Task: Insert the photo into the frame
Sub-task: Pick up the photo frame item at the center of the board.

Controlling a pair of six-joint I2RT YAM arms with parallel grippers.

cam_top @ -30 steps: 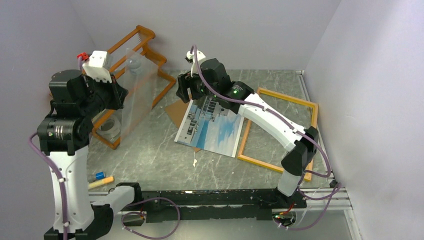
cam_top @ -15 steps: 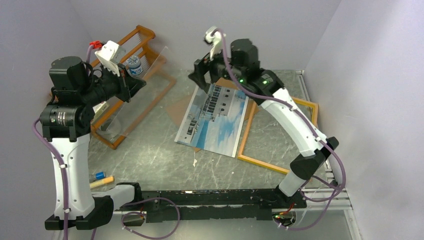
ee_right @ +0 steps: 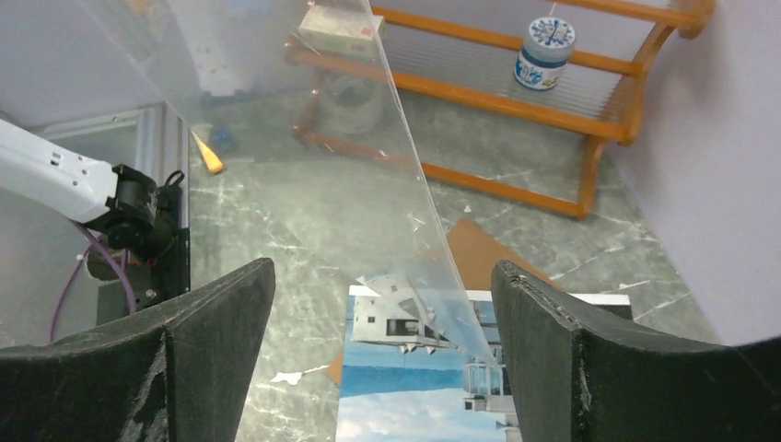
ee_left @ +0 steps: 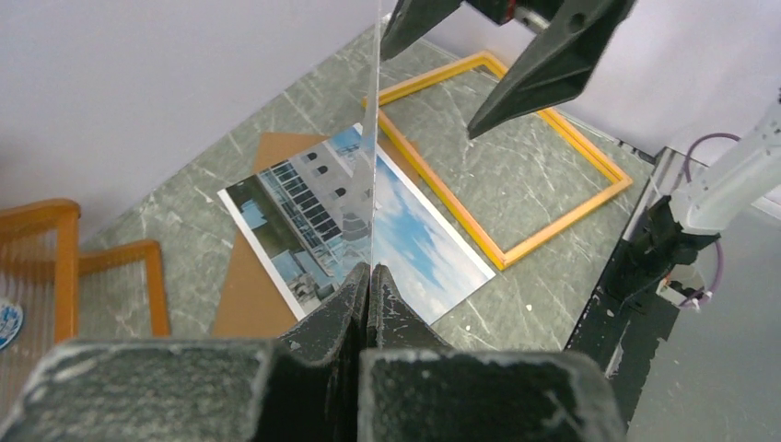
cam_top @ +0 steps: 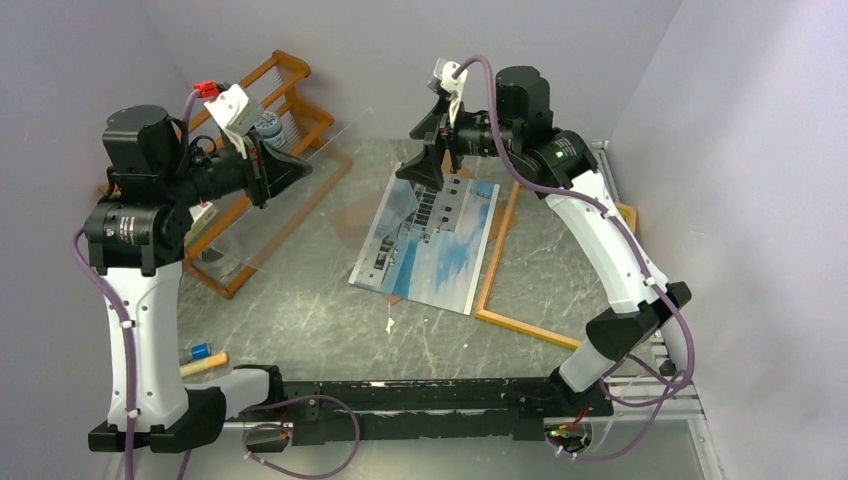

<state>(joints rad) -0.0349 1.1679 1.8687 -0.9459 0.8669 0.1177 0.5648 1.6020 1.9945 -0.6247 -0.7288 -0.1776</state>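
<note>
The photo (cam_top: 430,250) lies face up on the table, partly on a brown hardboard panel (cam_top: 350,215). The yellow frame (cam_top: 495,262) lies flat just right of it, empty. My left gripper (cam_top: 300,168) is shut on the edge of a clear plastic sheet (cam_top: 350,160) and holds it in the air above the photo. In the left wrist view the sheet (ee_left: 373,166) runs edge-on from the left gripper (ee_left: 368,269). My right gripper (cam_top: 428,172) is open at the sheet's far end. In the right wrist view the sheet's corner (ee_right: 442,295) hangs between its fingers (ee_right: 382,267), above the photo (ee_right: 414,387).
An orange-brown slatted rack (cam_top: 290,72) stands at the back left with a small jar (cam_top: 268,125) on it and a tape roll (cam_top: 220,255) at its foot. A marker (cam_top: 200,362) lies near the left arm's base. Walls close in at the back and right.
My right gripper was already in the air above the photo's far edge and has moved up and right. My left gripper has swung the clear sheet from beside the rack toward the middle.
</note>
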